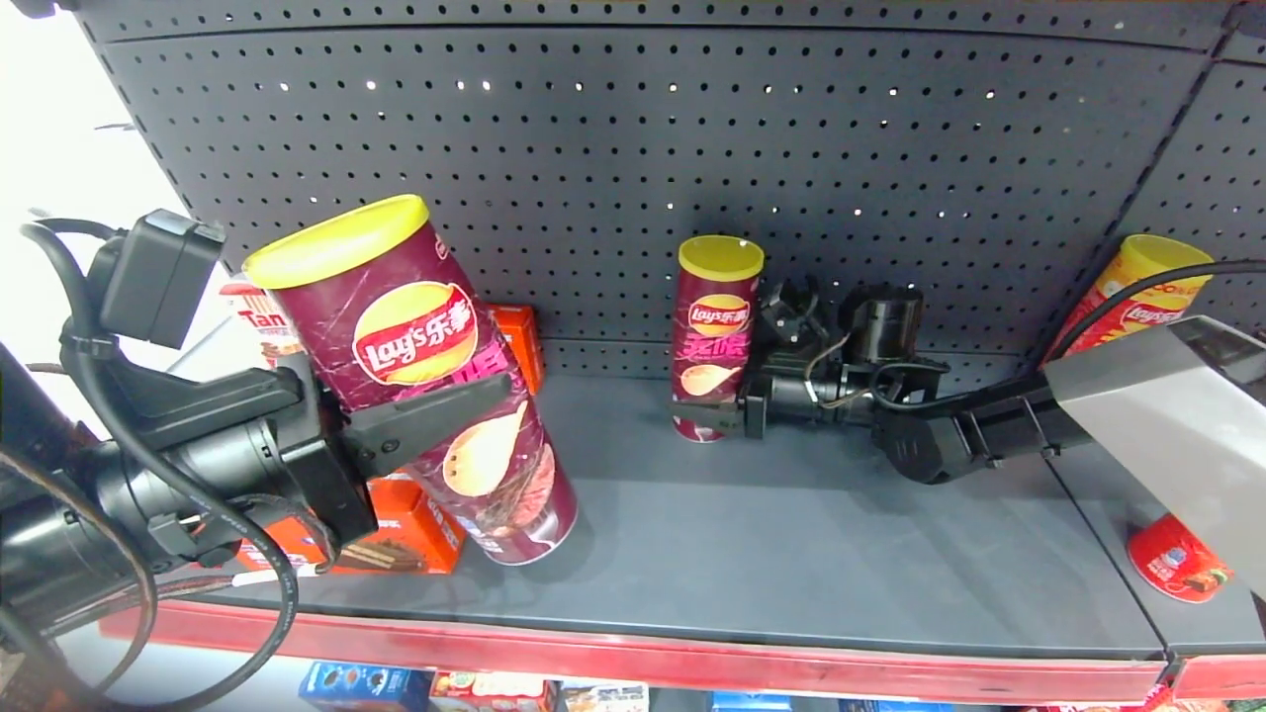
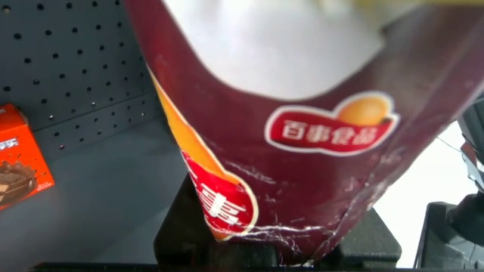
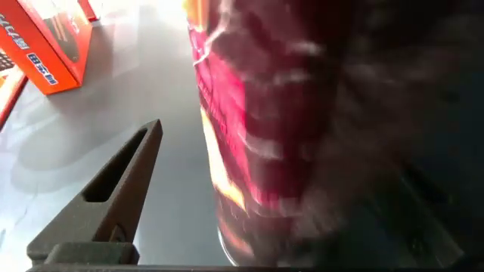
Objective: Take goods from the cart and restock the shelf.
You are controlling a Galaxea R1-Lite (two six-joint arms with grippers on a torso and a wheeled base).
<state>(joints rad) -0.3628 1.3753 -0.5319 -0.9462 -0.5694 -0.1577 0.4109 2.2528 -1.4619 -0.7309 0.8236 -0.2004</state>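
Shelf (image 1: 791, 554) with upright canister (image 1: 714, 336), tilted canister (image 1: 415, 336)

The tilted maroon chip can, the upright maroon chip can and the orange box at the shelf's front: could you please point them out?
tilted maroon chip can (image 1: 415, 336): head view, on its logo.
upright maroon chip can (image 1: 716, 316): head view, on its logo.
orange box (image 1: 427, 529): head view, on its orange face.
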